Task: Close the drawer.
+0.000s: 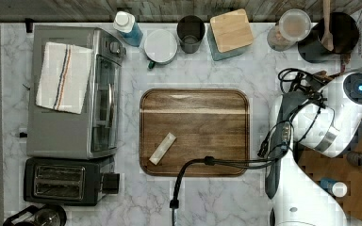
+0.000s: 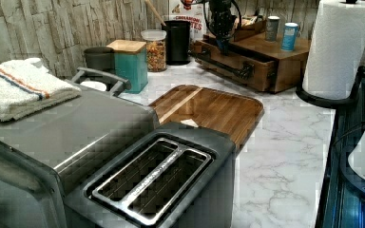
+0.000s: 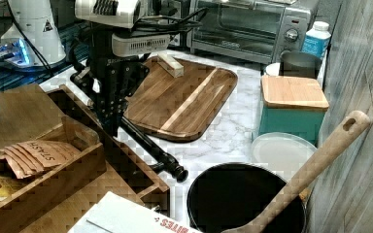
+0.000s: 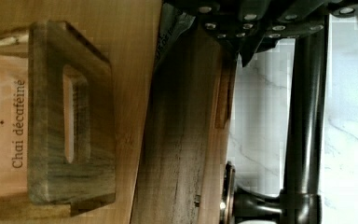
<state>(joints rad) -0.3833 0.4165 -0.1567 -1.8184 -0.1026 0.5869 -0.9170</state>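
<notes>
Drawer: the drawer (image 2: 233, 59) stood pulled partway out of a wooden organiser (image 2: 275, 57) at the far end of the counter in the left view, its front carrying a black bar handle (image 3: 150, 148).
Where it lay: in the right view it sat at the right view's lower left, its open top a dark gap between the front panel and the organiser body.
Gripper: the gripper (image 3: 109, 114) hung point-down over the drawer's front edge, just behind the handle; in the left view (image 2: 223, 42) it dipped at the drawer's open top.
Gripper state: it was closed.
Why placed so: this looked like a pushing stance, tip against the front panel so the arm could drive it back into the organiser.
Tea packets: packets (image 3: 36, 155) lay in the organiser's top compartment, clear of the drawer's path.
Tray: a dark tray (image 1: 194, 132) with a small pale block (image 1: 162, 148) lay mid-counter, well apart from the drawer.
Progress: judged unfinished, as the gap was open.
</notes>
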